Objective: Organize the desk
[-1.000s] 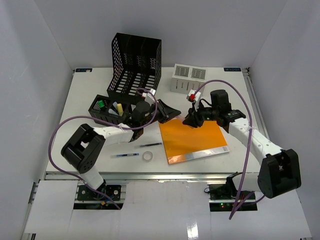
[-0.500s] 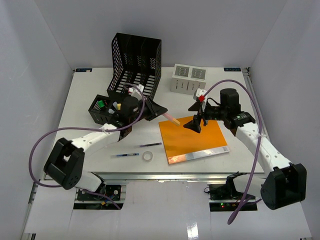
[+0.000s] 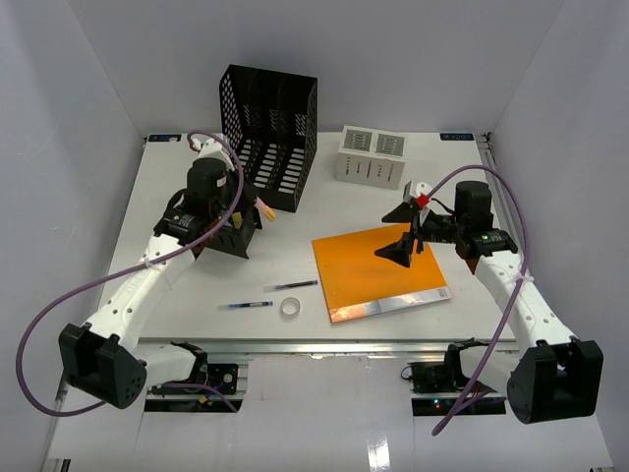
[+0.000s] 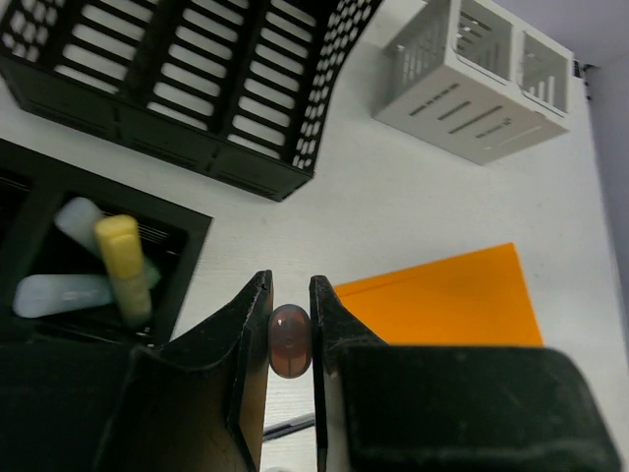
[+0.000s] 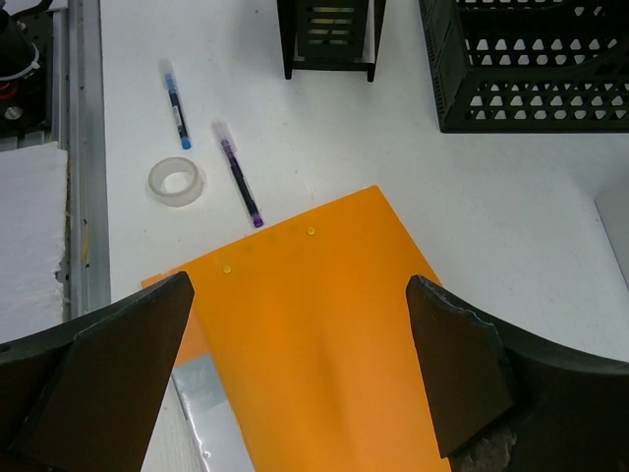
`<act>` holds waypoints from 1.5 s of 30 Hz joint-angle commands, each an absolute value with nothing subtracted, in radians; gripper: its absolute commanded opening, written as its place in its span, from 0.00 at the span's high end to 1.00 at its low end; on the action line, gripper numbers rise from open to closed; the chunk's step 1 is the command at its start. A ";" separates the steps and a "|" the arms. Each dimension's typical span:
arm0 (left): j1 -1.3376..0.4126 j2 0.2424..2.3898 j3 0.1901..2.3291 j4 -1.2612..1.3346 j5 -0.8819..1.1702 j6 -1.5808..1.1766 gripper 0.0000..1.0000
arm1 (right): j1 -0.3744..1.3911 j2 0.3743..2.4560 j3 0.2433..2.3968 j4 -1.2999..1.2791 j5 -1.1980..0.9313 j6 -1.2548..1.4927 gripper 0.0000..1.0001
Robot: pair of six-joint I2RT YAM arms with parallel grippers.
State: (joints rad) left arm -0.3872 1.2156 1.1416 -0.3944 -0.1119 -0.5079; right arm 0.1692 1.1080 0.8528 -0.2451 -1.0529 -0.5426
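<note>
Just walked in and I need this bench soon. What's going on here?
Two robot arms are tidying the desk. The left hand is shut on a pinkish marker, seen end-on, near the black pen holder that already contains highlighters. The right hand hangs open and empty above the orange folder. A blue pen, a purple pen and a tape roll lie loose near the front edge.

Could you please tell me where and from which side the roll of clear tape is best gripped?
Probably from straight above: the tape roll lies flat on the desk, hole upward. Pinch its ring wall, one finger inside the hole, one outside, on the side away from the purple pen lying close beside it.
</note>
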 commanded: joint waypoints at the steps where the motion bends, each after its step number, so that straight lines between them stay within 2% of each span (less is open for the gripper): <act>1: -0.367 1.220 1.232 -0.585 -0.259 -0.377 0.96 | 0.158 1.109 0.838 -0.249 -1.094 -0.564 0.04; 19: -0.267 1.413 1.334 -0.581 -0.302 -0.286 0.94 | 0.121 1.135 0.821 -0.244 -1.099 -0.574 0.04; 24: -0.259 1.446 1.313 -0.565 -0.299 -0.277 0.88 | 0.120 1.146 0.816 -0.242 -1.104 -0.574 0.04; 27: -0.258 1.428 1.248 -0.530 -0.267 -0.299 0.67 | 0.121 1.160 0.827 -0.286 -1.169 -0.653 0.05; 31: -0.258 1.387 1.194 -0.509 -0.210 -0.327 0.26 | 0.185 1.238 0.909 -0.686 -1.265 -1.027 0.07; 33: -0.259 1.357 1.192 -0.505 -0.171 -0.343 0.15 | 0.260 1.274 0.950 -0.776 -1.212 -1.152 0.06; 38: -0.258 1.245 1.198 -0.506 -0.081 -0.369 0.03 | 0.529 1.322 0.959 -0.705 -0.854 -1.203 0.01; 40: -0.259 1.157 1.189 -0.506 -0.051 -0.381 0.02 | 0.673 1.346 0.958 -0.659 -0.721 -1.208 0.00; 42: -0.259 1.081 1.168 -0.501 -0.019 -0.393 0.02 | 0.742 1.417 1.000 -0.620 -0.612 -1.194 0.00; 45: -0.257 0.940 1.089 -0.484 0.021 -0.433 0.02 | 0.799 1.540 1.098 -0.613 -0.562 -1.182 0.07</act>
